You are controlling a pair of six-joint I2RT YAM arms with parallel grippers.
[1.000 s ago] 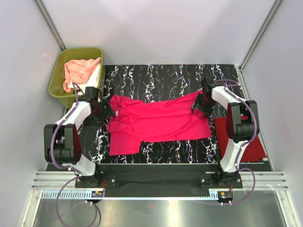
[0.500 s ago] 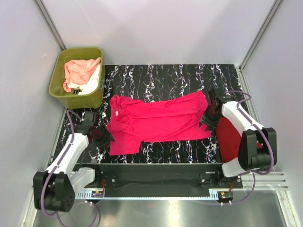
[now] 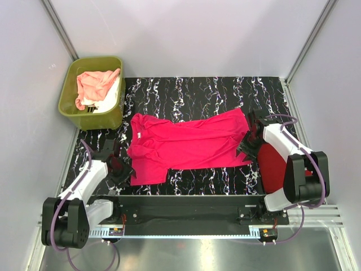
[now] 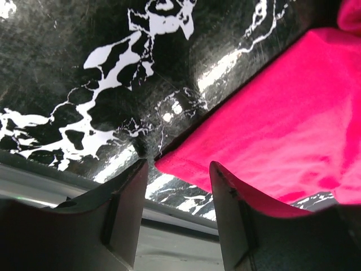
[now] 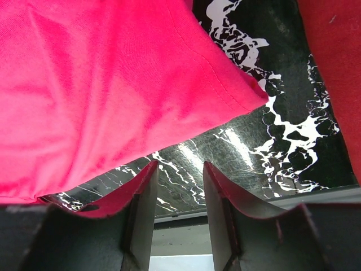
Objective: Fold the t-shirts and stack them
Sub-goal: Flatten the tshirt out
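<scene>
Left gripper (image 3: 117,165): jaws parted, empty, at shirt's lower-left corner | right gripper (image 3: 246,148): parted, empty, at lower-right corner | hot pink t-shirt (image 3: 186,144): flat mid-frame on table (image 3: 197,90), long axis left-right, each arm nearest its own corner.

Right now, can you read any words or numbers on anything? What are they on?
Nothing here can be read.
The white tag at the collar of the hot pink t-shirt: too small to read.
The ticked strip on the front rail: marks too small to read.
</scene>
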